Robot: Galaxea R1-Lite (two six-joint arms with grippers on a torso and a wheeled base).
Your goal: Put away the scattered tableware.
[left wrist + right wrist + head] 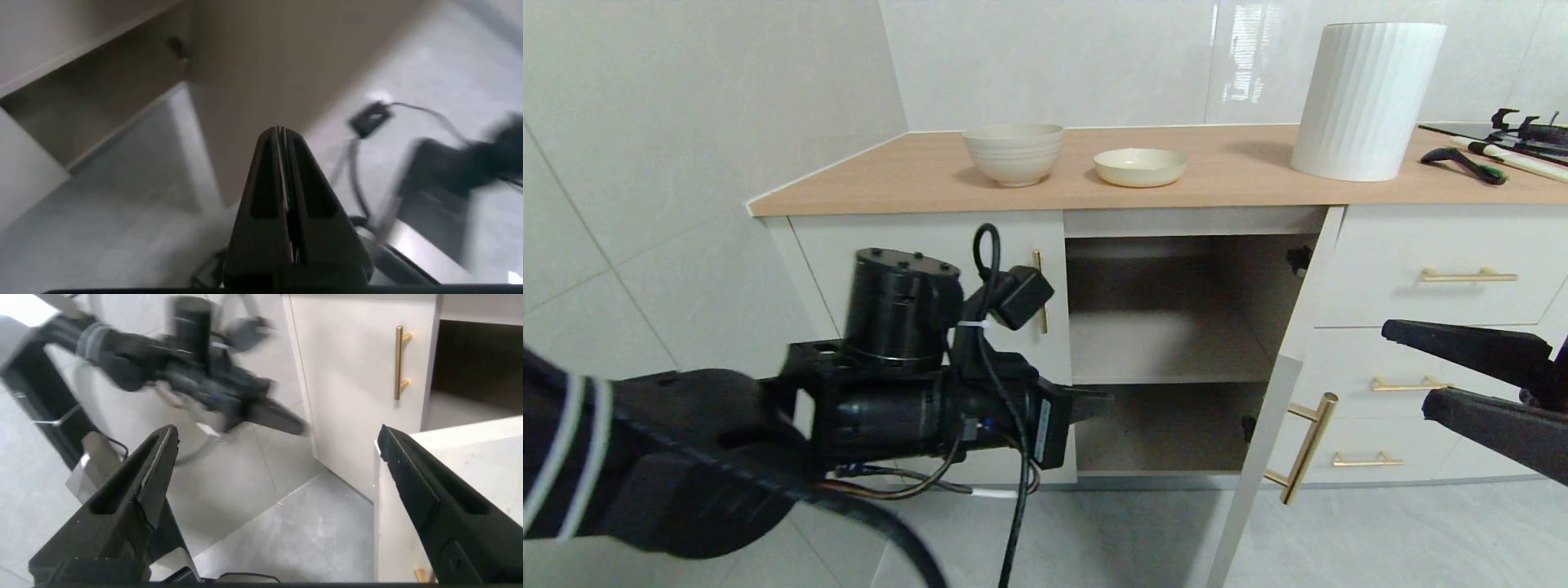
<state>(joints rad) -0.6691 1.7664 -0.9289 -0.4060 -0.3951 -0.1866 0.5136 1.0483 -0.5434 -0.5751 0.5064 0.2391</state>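
**Bowl and dish on the bench, cabinet open below, both arms low**

A cream ribbed ceramic bowl point(1014, 153) stands upright on the wood-topped bench point(1233, 175), near its left end. Just to its right, apart from it, sits a shallow cream dish point(1139, 167). Both are directly above the cabinet's front. Farther right on the bench stands a tall white ribbed cylindrical container point(1368, 98). At the far right edge lie several dark-handled utensils point(1482, 159), possibly brushes, though they are too small to tell.

Under the bench the white cabinet point(1176, 220) stands open. Its white door point(1270, 408) is swung outward on the right, with a gold bar handle point(1307, 445) on the outer face. Inside, 1 shelf point(1168, 343) splits the space into an upper and a lower compartment. The panel to the left of the opening is closed. To the right there are 3 white drawers point(1462, 245) with gold handles.

The left gripper point(1094, 404) is held low in front of the closed left panel. Its tip points toward the lower compartment at the edge of the opening. In the left wrist view its fingers point(265, 188) are pressed together with nothing between them, over the grey tiled floor point(122, 220).

The right gripper point(1405, 366) is level with the drawers, right of the open door and apart from it. Its 2 fingers point(151, 469) are spread wide and hold nothing.
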